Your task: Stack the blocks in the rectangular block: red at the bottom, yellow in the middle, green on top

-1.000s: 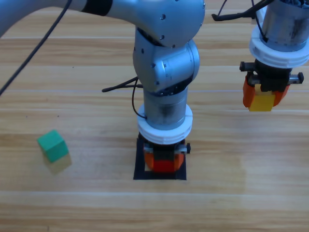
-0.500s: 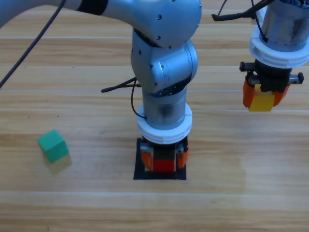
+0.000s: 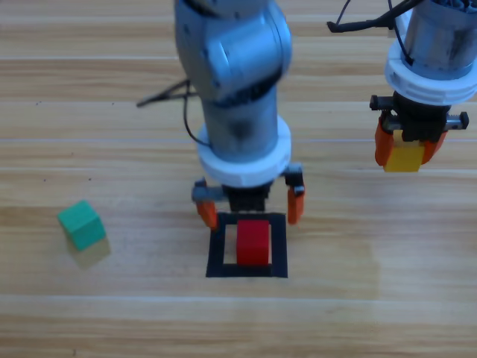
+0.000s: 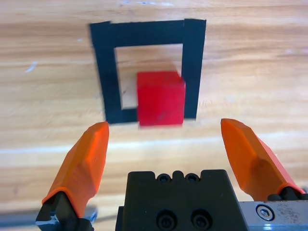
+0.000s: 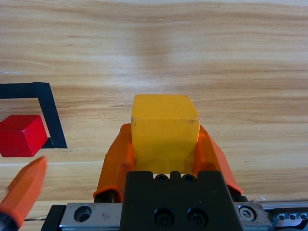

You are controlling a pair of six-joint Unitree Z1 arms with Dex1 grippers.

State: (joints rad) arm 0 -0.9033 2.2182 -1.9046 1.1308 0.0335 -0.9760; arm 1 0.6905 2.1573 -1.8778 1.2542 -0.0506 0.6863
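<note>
So the table (image 3: 89, 313) is a light wooden top with planks running side to side. Taped flat onto it near the middle is the rectangular block (image 3: 216, 246), a black, nearly square outline. The red cube (image 3: 253, 242) sits on the wood inside that outline, closer to the right strip of tape. Way off to the left, well apart from the tape, the green cube (image 3: 81, 224) rests on the bare wood, turned a bit askew.

A wooden surface (image 3: 112, 313) of pale planks fills every view, its grain running across. 2 black cables (image 3: 358, 22) hang over it near the top edge.
</note>
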